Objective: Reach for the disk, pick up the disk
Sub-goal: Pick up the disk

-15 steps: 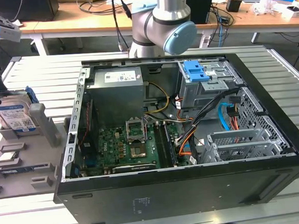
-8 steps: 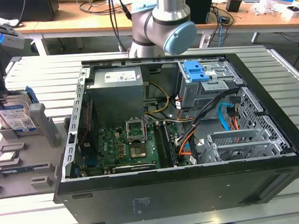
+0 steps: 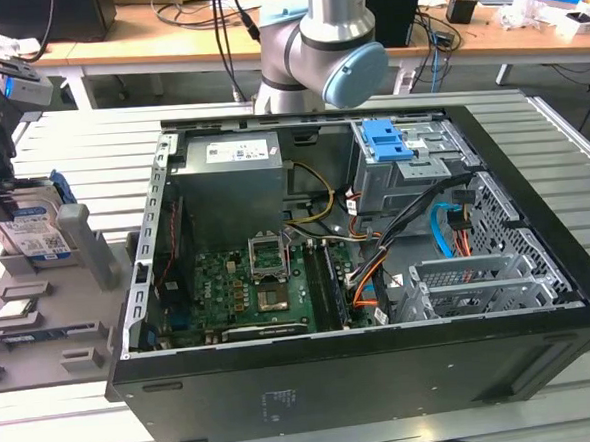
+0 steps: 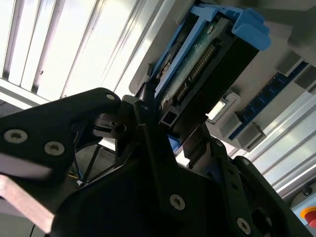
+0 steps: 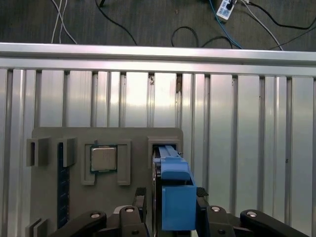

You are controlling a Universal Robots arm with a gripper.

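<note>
The rectangular silver metal disk (image 5: 174,192), edged by a bright blue plastic bracket, stood on edge in a slot of the grey plastic holder tray (image 5: 74,136) on the slatted metal table (image 5: 247,148). The black pincer (image 5: 170,200) straddled it, one finger on each side. It was partly open, not clenched. A lopsided grip could likely jam the disk in its slot or drag the tray along.

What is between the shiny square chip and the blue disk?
In the first wrist view, only the gray tray lies between the chip and the disk: a raised ridge beside the chip, then a bare strip.
</note>
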